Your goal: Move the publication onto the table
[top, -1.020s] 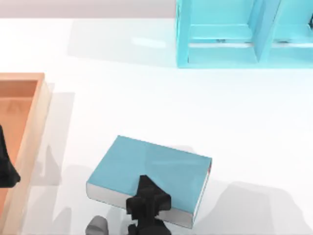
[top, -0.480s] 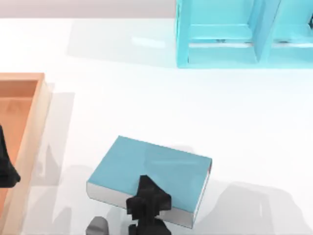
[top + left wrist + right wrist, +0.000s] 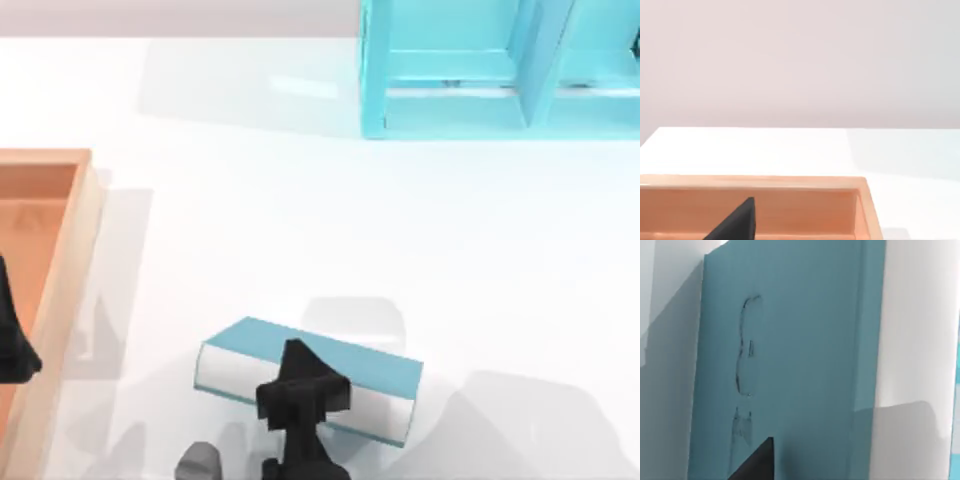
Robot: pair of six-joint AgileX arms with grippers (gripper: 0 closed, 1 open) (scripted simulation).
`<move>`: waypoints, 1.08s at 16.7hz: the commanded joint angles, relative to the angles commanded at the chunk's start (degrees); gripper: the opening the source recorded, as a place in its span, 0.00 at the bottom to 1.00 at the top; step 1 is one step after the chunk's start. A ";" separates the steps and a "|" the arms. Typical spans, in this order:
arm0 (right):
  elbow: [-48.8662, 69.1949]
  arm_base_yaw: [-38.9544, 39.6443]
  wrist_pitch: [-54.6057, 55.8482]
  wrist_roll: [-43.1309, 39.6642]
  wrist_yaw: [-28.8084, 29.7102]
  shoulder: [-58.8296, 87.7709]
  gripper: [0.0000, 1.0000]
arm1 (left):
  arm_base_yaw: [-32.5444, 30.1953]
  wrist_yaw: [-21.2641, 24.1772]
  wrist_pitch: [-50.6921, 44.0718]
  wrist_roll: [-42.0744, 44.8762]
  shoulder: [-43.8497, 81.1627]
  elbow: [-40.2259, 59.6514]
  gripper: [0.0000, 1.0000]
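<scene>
The publication [image 3: 355, 362] is a teal-blue book with a white page edge, at the near middle of the table [image 3: 300, 230]. It is tilted, so its cover looks narrow and its page edge broad. I cannot tell whether it touches the table. My right gripper [image 3: 300, 388] is shut on the book's near long edge. In the right wrist view the cover [image 3: 790, 365] lies close ahead with one dark fingertip [image 3: 757, 462] on it. My left gripper [image 3: 10, 350] is parked, open, at the left edge over the tray, and one of its fingers [image 3: 737, 225] shows in the left wrist view.
An orange-brown wooden tray [image 3: 72, 250] with a raised rim [image 3: 765, 182] stands at the left. A cyan compartmented shelf [image 3: 450, 70] stands at the back right. Bare white table lies between the book and the shelf.
The book has tipped: its cover now looks much narrower, its page edge wider, and its far edge has come nearer. The right gripper stayed on its near edge. The left arm has not moved.
</scene>
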 joint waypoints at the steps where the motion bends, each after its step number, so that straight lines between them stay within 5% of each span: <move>1: 0.00 0.00 0.00 0.00 0.00 0.00 1.00 | 0.00 0.00 0.00 0.00 0.00 0.00 1.00; 11: 1.49 3.15 -3.74 3.76 0.61 1.27 1.00 | 0.00 0.00 0.00 0.00 0.00 0.00 1.00; 18: 10.91 17.37 -32.70 30.77 2.91 7.99 1.00 | 0.00 0.00 0.00 0.00 0.00 0.00 1.00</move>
